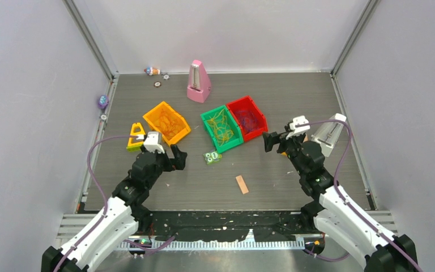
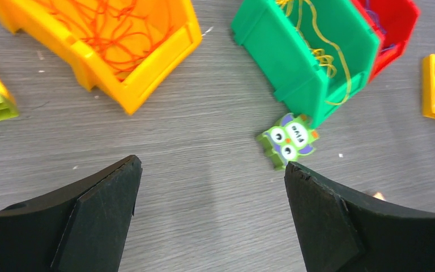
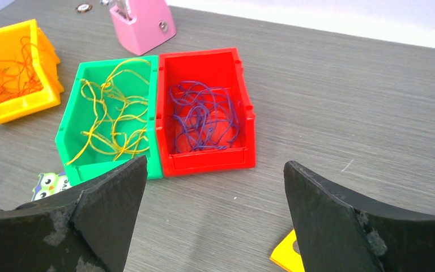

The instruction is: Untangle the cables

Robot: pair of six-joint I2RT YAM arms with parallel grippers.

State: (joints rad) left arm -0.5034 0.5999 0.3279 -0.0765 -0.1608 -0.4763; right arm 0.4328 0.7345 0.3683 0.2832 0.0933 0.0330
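Starting at the left, the left pincer [image 2: 212, 170] hangs released and empty over the surface [image 2: 204, 113], with orange cables [image 2: 107, 31] ahead-left in the orange bin [image 2: 147, 85]. Yellow-green cables [image 3: 113, 119] lie in the green bin [image 3: 68, 141]. Purple cables [image 3: 204, 119] lie in the adjoining red bin [image 3: 249, 124], just ahead of the released, empty right pincer [image 3: 215, 167].

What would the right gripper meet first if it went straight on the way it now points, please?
The red bin is straight ahead of the open right gripper: its near wall first, the purple cables behind. Height is unclear, so I can't tell whether it would meet the bin, touch something short of it or pass over to something beyond.
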